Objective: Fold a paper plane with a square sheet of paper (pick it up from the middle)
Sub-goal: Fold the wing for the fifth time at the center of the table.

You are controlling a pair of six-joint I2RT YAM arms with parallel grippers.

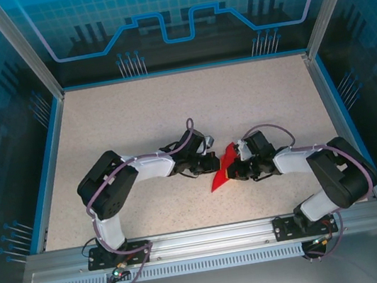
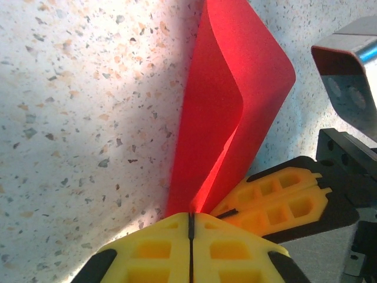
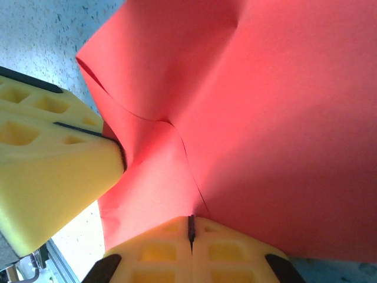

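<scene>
End effector L [image 2: 190, 217] slightly open + end effector R [image 3: 190, 221] grips | thin red paper [image 2: 224, 88] curled

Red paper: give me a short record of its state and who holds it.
paper: red sheet, bent into a loose curved fold, not yet a plane
left gripper: slightly open at the red sheet
right gripper: shut on the red sheet
spacing: both grippers' tips close together, mid-table
table: speckled beige
</scene>
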